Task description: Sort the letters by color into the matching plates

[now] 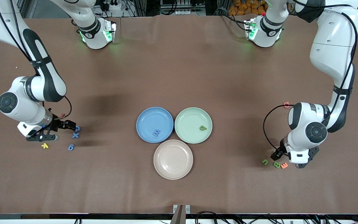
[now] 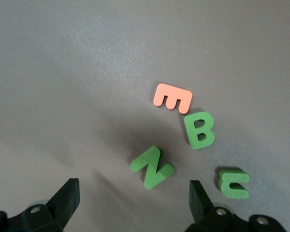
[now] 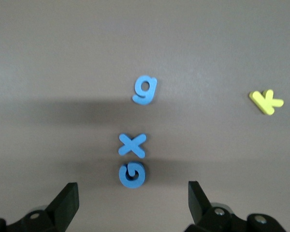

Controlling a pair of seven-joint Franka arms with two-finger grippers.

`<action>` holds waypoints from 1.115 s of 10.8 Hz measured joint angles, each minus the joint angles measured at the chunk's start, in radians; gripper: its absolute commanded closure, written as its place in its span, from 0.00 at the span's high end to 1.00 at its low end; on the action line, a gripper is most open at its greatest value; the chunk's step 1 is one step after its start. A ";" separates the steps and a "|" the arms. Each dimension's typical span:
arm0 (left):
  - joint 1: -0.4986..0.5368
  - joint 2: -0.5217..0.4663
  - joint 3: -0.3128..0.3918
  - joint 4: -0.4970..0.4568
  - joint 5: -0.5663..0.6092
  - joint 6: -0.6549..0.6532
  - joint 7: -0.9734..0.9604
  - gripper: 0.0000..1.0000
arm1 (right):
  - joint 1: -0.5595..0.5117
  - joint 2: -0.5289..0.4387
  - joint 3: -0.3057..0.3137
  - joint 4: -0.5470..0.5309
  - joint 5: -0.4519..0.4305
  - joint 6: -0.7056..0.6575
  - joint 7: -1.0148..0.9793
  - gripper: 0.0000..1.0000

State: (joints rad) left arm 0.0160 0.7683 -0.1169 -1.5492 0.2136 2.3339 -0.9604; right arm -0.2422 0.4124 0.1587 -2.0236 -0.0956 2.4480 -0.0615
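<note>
The blue plate [image 1: 154, 115] holds one blue letter [image 1: 157, 133]. The pale green plate [image 1: 193, 115] beside it holds one green letter [image 1: 203, 128]. My right gripper [image 1: 64, 125] is open, low over the right arm's end of the table, just short of three blue letters [image 1: 75, 135]: a G [image 3: 132, 174], an x [image 3: 132, 145] and a g [image 3: 145, 90]. My left gripper [image 1: 286, 158] is open, low at the left arm's end, just short of a green N [image 2: 152, 167]. A green B [image 2: 199, 129] and a green c shape [image 2: 233, 182] lie close by.
A beige plate [image 1: 173, 149] lies nearer the front camera than the other two plates. An orange E [image 2: 173, 98] touches the green B. A yellow k [image 3: 266, 102] lies near the blue letters. A red piece [image 1: 286, 104] lies by the left arm's cable.
</note>
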 measured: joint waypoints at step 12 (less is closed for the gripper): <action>0.042 0.023 -0.009 0.034 -0.017 -0.043 0.708 1.00 | -0.010 0.074 0.006 -0.122 -0.002 0.216 -0.005 1.00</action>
State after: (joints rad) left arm 0.0578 0.7916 -0.1256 -1.5154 0.1967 2.2909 -0.2527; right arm -0.2523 0.4869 0.1645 -2.1454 -0.0975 2.6636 -0.0666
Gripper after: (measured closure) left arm 0.000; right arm 0.000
